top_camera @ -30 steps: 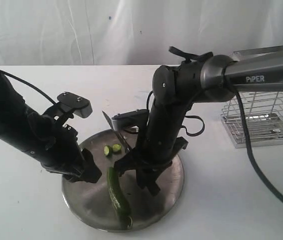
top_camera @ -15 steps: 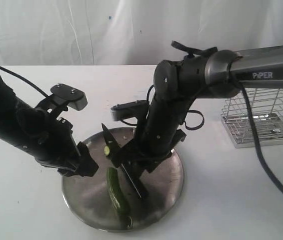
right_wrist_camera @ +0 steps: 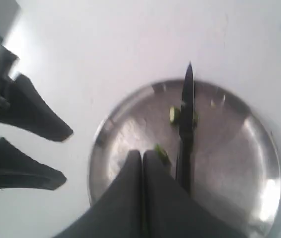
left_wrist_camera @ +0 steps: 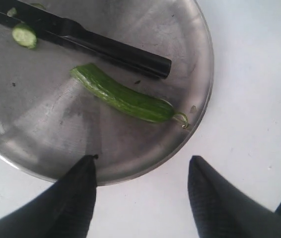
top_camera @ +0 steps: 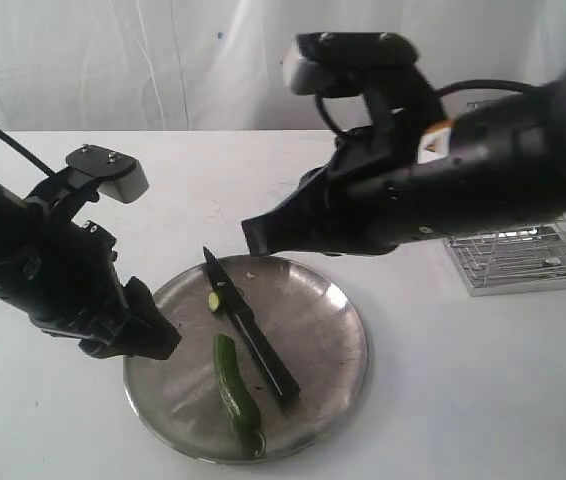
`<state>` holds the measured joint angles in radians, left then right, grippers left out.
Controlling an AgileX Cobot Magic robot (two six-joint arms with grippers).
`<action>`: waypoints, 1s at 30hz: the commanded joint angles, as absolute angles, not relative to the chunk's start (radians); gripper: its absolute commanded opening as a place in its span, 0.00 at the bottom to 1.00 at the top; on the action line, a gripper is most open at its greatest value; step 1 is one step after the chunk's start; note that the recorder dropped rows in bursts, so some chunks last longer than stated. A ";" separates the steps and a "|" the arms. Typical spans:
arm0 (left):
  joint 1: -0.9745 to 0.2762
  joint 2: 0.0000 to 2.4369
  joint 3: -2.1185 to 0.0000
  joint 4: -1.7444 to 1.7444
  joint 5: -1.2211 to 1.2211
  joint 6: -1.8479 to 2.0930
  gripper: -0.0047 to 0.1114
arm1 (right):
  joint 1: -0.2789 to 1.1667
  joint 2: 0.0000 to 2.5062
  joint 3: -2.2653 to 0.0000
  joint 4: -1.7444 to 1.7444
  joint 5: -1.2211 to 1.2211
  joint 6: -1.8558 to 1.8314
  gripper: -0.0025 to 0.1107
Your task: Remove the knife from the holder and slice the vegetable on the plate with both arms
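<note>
1. Steel, shiny and round, the shallow plate (top_camera: 338, 320) carries the slim black knife (top_camera: 253, 335) lying flat, with the slender dark green vegetable (top_camera: 233, 385) just beside it and a pale cut slice (top_camera: 215, 300) by the blade
2. Silver wire holder (top_camera: 523, 255) stands well apart on the white table (top_camera: 463, 400), before a white curtain (top_camera: 113, 60)
3. Left gripper (left_wrist_camera: 141, 166) hangs partly open and empty at the plate's rim; right gripper (right_wrist_camera: 141, 159) is closed on nothing, above the plate
4. A second ago the right gripper held the knife over the vegetable; it has since let go and lifted away
</note>
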<state>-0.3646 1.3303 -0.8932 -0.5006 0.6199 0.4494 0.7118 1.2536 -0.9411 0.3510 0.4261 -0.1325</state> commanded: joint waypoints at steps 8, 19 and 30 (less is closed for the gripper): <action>-0.370 1.322 -0.887 -0.515 0.638 0.444 0.55 | 0.727 0.950 -0.826 0.367 0.364 -0.128 0.02; -0.370 1.322 -0.887 -0.515 0.638 0.444 0.55 | 0.727 0.904 -0.823 0.303 0.305 -0.135 0.02; -0.370 1.322 -0.887 -0.515 0.638 0.444 0.55 | 0.633 0.780 -0.506 0.293 -0.070 -0.135 0.02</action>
